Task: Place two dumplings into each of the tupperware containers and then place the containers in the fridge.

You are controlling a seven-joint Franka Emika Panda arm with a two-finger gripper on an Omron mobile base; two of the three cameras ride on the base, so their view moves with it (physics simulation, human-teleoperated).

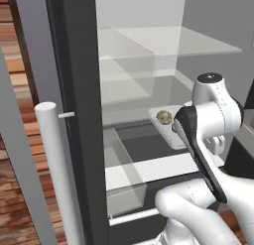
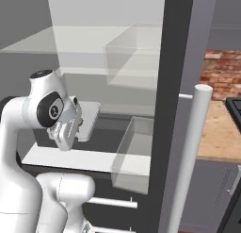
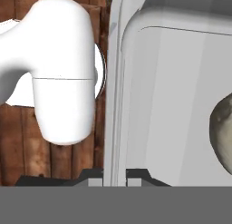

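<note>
Step in hand: your hand (image 3: 114, 175), clenched on the grey-white container's (image 1: 174, 136) wall, dumpling (image 1: 164, 117) inside, enters the fridge (image 1: 74, 90). Next: set it on a shelf, then release.

Claw (image 3: 114, 175) at bottom edge, dark fingertips (image 3: 93, 175) pinched on thin rim of pale grey-white tupperware container (image 3: 172, 96), one tip each side of wall. Inside container, one mottled tan dumpling (image 3: 223, 132), cut off by right edge. Left of container, brown wood planks (image 3: 13, 146), probably floor.
</note>
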